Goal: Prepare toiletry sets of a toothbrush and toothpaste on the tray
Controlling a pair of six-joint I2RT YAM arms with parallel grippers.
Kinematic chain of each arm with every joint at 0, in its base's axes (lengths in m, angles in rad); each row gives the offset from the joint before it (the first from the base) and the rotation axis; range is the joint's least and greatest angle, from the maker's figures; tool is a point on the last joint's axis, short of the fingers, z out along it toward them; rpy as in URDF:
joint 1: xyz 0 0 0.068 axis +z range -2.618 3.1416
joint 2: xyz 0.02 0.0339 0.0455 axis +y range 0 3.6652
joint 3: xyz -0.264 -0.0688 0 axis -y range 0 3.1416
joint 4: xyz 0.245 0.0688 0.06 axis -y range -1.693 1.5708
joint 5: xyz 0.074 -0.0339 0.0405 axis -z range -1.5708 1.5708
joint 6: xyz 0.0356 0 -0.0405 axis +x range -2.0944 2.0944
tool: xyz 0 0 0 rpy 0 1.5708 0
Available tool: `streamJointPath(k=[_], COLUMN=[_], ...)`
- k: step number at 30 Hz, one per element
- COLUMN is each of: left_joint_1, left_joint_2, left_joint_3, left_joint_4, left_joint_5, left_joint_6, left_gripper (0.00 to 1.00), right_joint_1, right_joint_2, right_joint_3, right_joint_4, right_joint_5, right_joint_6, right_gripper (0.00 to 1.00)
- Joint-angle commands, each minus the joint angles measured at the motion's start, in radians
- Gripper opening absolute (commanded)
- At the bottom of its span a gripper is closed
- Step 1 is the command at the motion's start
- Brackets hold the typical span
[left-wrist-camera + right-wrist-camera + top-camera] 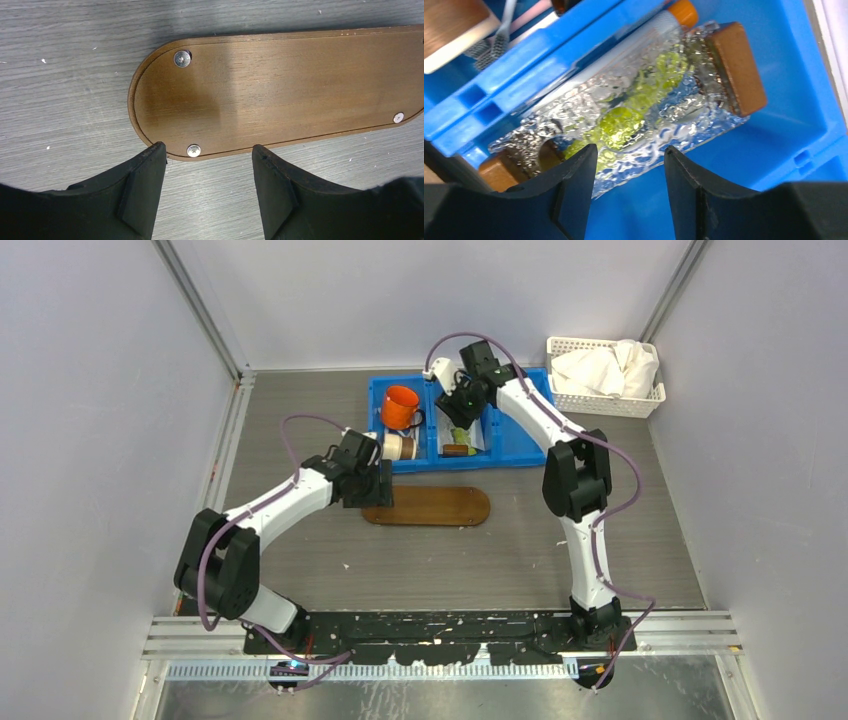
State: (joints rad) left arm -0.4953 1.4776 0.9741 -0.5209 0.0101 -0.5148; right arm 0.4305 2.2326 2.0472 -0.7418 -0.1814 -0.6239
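**Tray** [430,506]: one, dark wood, oval. It lies on the table [450,570] just on the near side of the bin, long axis left to right. Nothing is on it. Three screws [182,58] show in the left wrist view.

**Left claw** [210,192]: jaws apart and empty, hanging over the tray's left end.

**Bin** [510,445]: one, blue, three compartments.

**Right claw** [629,185]: above the middle compartment, jaws apart. They are over the near edge of a crinkled clear wrap [589,100]. I cannot tell whether the pads touch it.

**Toothpaste:** two tubes in view, both in that compartment.
- The yellow-green tube [624,122] is inside the wrap, directly ahead of the right claw.
- The white tube [649,30] has an orange cap and lies along the wrap's far side.

Both run on a slant, from the claw's near left to its far right. Their long axes therefore cross the jaw gap obliquely rather than squarely. The right arm is much the nearer to them; the left is the nearer to the tray.

**Brown blocks** [736,67]: two, one at each end of the wrap.

**Brushes** [491,47]: bristle heads in the next compartment, probably two, but the corner of the view is cramped.

**Cup** [400,406]: one, orange, in the left compartment.

**Basket** [603,400]: one, white, holding cloth, to the right of the bin.
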Motion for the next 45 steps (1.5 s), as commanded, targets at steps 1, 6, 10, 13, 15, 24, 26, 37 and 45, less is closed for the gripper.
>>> streamJointPath(k=[1, 6, 10, 13, 15, 24, 26, 37, 45], left_joint_1=[0.000, 0.000, 0.000, 0.000, 0.000, 0.000, 0.000, 0.000, 0.000], left_joint_2=[0.016, 0.030, 0.035, 0.028, 0.021, 0.010, 0.009, 0.005, 0.001], left_joint_3=[0.037, 0.040, 0.035, 0.025, 0.020, 0.002, -0.003, -0.027, -0.037], left_joint_4=[0.039, 0.044, 0.049, 0.054, 0.055, 0.067, 0.073, 0.093, 0.096], left_joint_5=[0.008, 0.012, 0.018, 0.018, 0.018, 0.021, 0.022, 0.031, 0.034], left_joint_6=[0.012, 0.009, 0.005, 0.001, 0.000, -0.003, -0.005, -0.011, -0.010], left_gripper=[0.65, 0.65, 0.65, 0.65, 0.65, 0.65, 0.65, 0.65, 0.65], right_joint_1=[-0.008, -0.005, 0.012, 0.023, 0.029, 0.050, 0.054, 0.083, 0.080], right_joint_2=[0.020, 0.030, 0.005, 0.004, 0.008, -0.003, -0.007, -0.064, 0.009], right_joint_3=[0.072, 0.053, -0.012, -0.020, -0.026, -0.076, -0.087, -0.184, -0.113], right_joint_4=[-0.023, -0.024, 0.011, 0.005, 0.005, 0.013, 0.017, 0.062, 0.023], right_joint_5=[-0.036, -0.052, -0.047, -0.043, -0.035, -0.015, -0.013, 0.011, 0.028], right_joint_6=[-0.024, -0.024, -0.024, -0.025, -0.023, -0.019, -0.017, 0.006, -0.006], right_gripper=[0.57, 0.55, 0.55, 0.55, 0.54, 0.52, 0.52, 0.55, 0.44])
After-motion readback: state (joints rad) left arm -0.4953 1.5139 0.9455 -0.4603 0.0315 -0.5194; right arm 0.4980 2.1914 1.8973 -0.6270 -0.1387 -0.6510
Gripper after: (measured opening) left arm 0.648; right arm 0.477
